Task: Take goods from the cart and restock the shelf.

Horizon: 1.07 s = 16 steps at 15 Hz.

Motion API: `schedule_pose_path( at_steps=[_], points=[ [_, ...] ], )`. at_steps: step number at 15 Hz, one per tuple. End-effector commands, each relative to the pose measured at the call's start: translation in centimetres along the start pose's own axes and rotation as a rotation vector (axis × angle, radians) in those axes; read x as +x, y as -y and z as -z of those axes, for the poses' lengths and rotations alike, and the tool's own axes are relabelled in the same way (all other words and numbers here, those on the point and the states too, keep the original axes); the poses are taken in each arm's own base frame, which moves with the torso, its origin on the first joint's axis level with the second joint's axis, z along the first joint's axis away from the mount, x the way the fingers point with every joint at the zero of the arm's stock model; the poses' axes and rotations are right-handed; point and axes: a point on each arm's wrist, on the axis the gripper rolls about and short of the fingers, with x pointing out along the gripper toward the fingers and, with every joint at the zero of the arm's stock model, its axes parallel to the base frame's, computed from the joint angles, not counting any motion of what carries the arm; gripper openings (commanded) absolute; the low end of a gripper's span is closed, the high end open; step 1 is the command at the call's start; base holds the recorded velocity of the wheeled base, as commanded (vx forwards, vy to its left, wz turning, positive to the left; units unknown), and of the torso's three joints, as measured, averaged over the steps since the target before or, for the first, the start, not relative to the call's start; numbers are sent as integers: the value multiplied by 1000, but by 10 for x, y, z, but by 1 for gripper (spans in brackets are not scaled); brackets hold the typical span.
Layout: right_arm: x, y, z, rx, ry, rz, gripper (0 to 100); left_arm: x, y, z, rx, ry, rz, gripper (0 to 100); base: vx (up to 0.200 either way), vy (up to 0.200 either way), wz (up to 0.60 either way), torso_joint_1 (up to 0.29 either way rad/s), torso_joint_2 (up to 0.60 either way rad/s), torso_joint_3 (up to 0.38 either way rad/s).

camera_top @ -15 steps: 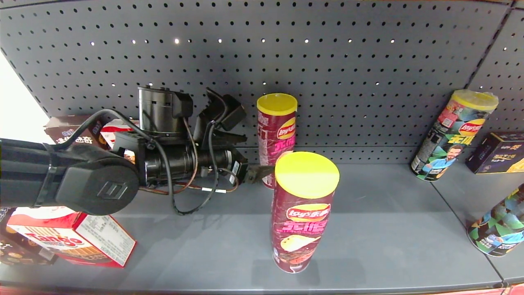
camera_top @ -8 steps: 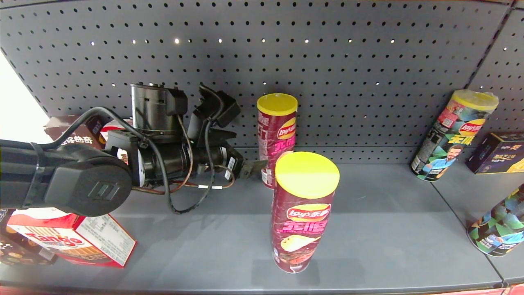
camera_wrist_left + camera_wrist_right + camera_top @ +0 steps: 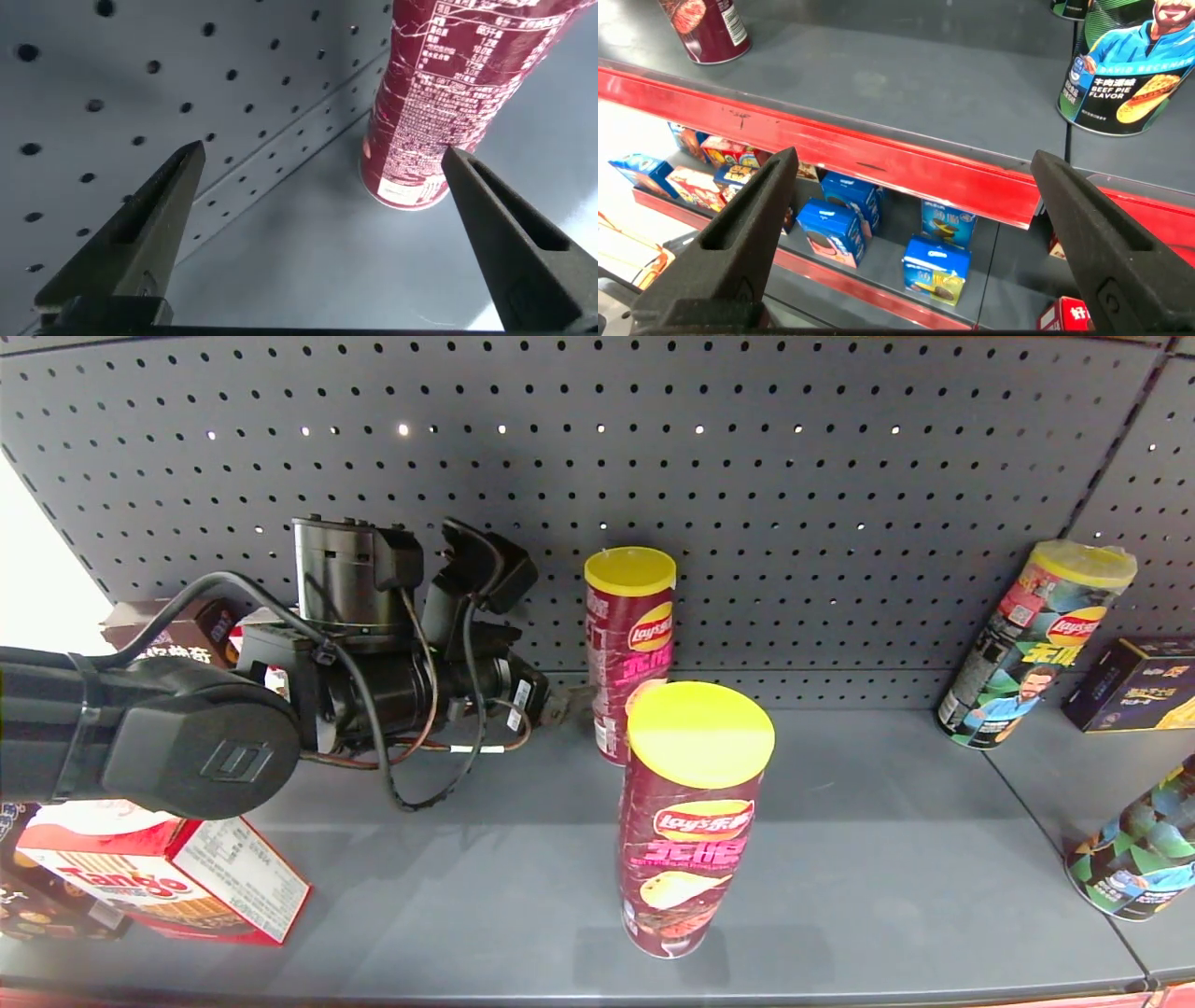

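Maroon rear can [image 3: 630, 653]: shelved upright; left gripper [image 3: 568, 702] just beside it, spread apart, empty; further restocking likely.

Head view: we look forward and down onto the grey metal shelf [image 3: 887, 859] and its dark perforated back panel [image 3: 794, 476].
Left wrist view: we sit close to the rear maroon cylindrical can [image 3: 439, 103], which the head view also takes in.
Right wrist view: from out front we look down past the red shelf edge [image 3: 878, 149] (the front maroon cylindrical can [image 3: 705, 28] is shared with the head view).
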Motion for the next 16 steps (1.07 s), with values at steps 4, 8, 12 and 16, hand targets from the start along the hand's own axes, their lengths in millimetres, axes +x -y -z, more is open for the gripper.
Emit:
schedule_pose_path(
  at_steps=[4,8,12,16],
  points=[
    [0,0,0,-1,-1,-1,100,6,-4,-7,-13,16,-38,100,0,0,0,0,0,0],
    [0,0,0,-1,-1,-1,100,10,-5,-8,-13,14,-66,100,0,0,0,0,0,0],
    [0,0,0,-1,-1,-1,100,10,-6,-4,-13,-5,-89,100,0,0,0,0,0,0],
    [0,0,0,-1,-1,-1,100,7,-5,4,-15,-40,-129,100,0,0,0,0,0,0]
  ],
)
